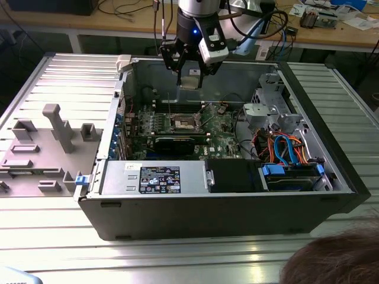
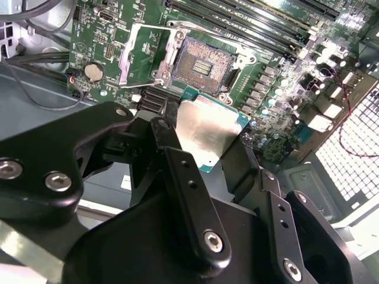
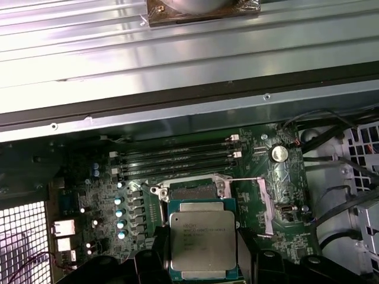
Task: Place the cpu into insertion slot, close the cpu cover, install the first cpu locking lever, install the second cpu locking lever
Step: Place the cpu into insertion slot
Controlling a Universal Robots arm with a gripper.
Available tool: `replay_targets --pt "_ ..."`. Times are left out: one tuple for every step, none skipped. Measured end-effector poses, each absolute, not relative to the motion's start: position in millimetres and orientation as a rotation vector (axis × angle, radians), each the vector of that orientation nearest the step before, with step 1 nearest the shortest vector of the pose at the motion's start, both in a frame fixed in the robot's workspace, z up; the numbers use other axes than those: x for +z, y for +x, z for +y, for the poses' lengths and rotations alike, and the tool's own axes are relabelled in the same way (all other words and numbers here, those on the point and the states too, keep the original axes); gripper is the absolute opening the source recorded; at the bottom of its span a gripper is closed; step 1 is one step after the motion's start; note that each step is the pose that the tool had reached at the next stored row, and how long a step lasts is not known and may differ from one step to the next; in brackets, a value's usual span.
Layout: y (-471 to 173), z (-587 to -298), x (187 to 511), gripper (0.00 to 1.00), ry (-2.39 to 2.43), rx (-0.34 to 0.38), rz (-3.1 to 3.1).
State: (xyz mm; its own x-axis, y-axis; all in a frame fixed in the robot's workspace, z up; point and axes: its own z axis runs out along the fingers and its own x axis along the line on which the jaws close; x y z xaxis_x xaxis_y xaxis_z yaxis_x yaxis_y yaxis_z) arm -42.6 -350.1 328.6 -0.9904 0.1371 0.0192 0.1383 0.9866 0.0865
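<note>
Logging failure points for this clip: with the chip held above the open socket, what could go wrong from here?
The cpu, pinched by its edges in the hand, could slip or land skewed in the empty insertion slot and harm its contacts. The cpu cover is swung open beside the slot, so the hand might catch it going down.

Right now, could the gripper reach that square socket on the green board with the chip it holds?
Probably yes. The gripper holds the cpu over the board. The insertion slot lies bare, its cpu cover swung open, with nothing visible between them.
</note>
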Motion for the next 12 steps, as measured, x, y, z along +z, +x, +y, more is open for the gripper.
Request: replay_targets --pt "-42.6 -350.1 328.4 0.55 -0.223 -0.137 -3.118" --pt "-42.6 -350.1 328.3 0.55 -0.226 -0.137 -3.117" --pt "-42.6 -350.1 328.2 0.55 -0.23 -0.137 -3.117" --pt "-42.6 -350.1 327.9 0.55 -0.238 -0.137 -3.117" --pt "-42.6 -350.1 327.8 0.55 -0.245 -0.137 -3.117" --pt "-42.6 -350.1 327.6 0.55 -0.249 -0.137 -3.116" --pt "-42.6 -350.1 327.5 0.55 -0.253 -0.137 -3.116" --pt "-42.6 -350.1 327.3 0.55 -0.262 -0.137 -3.116" --pt "-42.6 -350.1 327.1 0.55 -0.267 -0.137 -3.115" --pt "-42.6 -350.1 327.0 0.55 -0.271 -0.137 -3.115" --pt "-42.6 -350.1 326.9 0.55 -0.276 -0.136 -3.115" --pt "-42.7 -350.1 326.8 0.55 -0.28 -0.136 -3.115"
